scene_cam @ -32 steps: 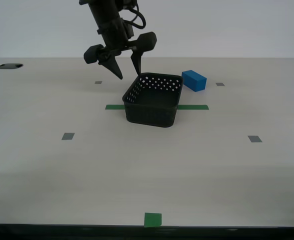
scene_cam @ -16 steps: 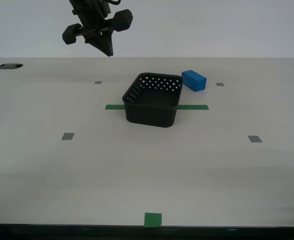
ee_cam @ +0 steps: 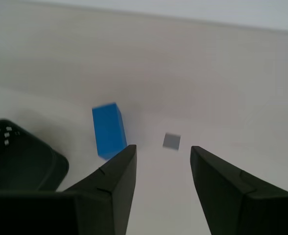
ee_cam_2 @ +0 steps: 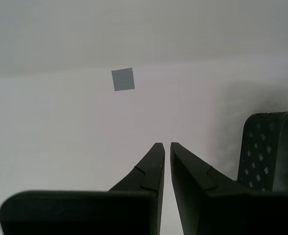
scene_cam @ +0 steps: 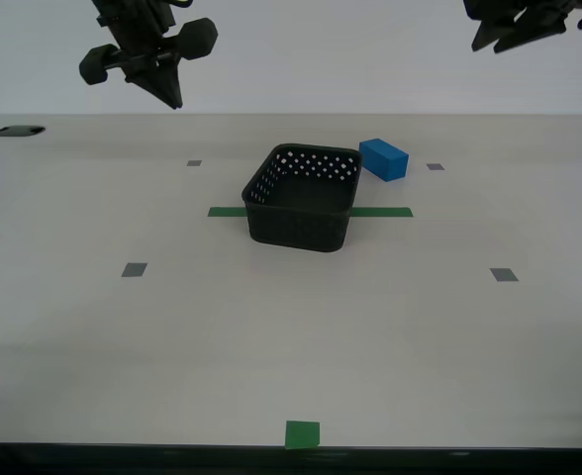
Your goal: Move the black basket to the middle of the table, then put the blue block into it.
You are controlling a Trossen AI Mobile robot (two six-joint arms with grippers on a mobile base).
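Note:
The black basket stands on the green tape strip near the middle of the table; nothing shows inside it. The blue block lies just behind the basket toward the exterior view's right, close to its far corner. My second gripper hangs high at the exterior view's upper left, shut and empty, with the basket's wall off to its side. My first gripper is high at the upper right, open and empty, looking down on the block and the basket's corner.
Small grey squares mark the table. A green square sits at the front edge. A dark hole is at the far left corner.
My second gripper let go of the basket's far rim, rose, moved toward the exterior view's left and shut. My first gripper came into view at the upper right. Basket and block stayed put.

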